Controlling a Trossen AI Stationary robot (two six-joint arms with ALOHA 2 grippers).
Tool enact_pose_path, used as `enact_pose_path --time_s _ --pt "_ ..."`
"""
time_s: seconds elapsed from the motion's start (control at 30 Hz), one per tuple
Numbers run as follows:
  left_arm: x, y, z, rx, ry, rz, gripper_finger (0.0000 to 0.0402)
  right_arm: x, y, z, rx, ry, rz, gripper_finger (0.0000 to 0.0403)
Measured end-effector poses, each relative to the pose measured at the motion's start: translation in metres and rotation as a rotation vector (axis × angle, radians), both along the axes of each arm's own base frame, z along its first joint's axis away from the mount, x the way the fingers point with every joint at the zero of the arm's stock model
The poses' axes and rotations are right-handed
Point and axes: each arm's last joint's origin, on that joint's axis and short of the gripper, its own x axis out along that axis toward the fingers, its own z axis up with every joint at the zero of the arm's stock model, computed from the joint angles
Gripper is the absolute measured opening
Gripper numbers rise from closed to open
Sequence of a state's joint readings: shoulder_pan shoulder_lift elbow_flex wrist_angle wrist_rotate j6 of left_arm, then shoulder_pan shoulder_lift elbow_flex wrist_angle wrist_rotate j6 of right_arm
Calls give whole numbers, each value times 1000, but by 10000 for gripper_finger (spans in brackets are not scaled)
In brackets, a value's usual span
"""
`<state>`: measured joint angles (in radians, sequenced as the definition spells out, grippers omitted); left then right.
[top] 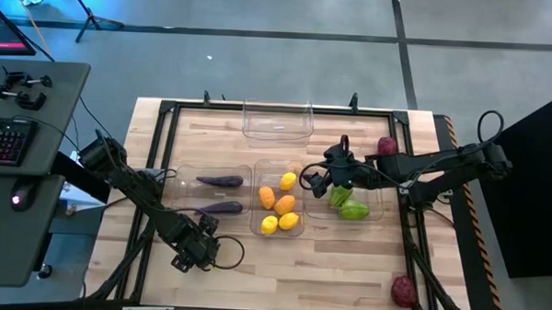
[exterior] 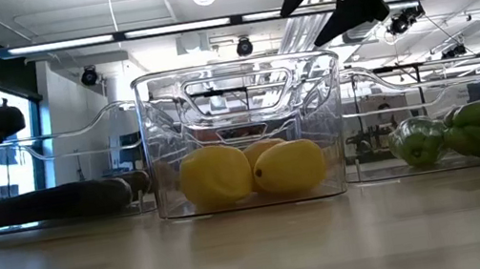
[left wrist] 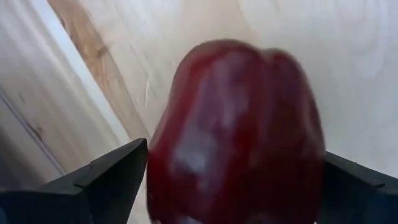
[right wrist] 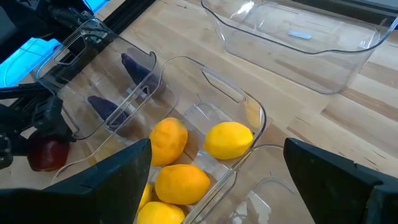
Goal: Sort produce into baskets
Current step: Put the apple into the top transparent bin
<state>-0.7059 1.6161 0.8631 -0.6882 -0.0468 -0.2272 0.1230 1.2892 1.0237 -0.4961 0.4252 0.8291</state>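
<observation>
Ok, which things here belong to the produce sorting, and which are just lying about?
Job: clear bins, eggplants, lemons, orange pieces, green pieces, dark red pieces, one of them at the left gripper.
Lying about: keyboard, side desk.

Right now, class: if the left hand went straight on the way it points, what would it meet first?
The left hand would meet the dark red fruit directly ahead, apparently very close; beyond it lies the wooden table.
</observation>
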Motion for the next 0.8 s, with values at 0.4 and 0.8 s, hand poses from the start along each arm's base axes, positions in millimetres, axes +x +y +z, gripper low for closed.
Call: enact_pose_path --time_s 0.4,0.8 --pt "12 7 32 -95 56 92 276 -1 0 -1 -1 9 1 355" --pt "20 88 205 293 -511 97 294 4 -1 34 -85 -163 18 355"
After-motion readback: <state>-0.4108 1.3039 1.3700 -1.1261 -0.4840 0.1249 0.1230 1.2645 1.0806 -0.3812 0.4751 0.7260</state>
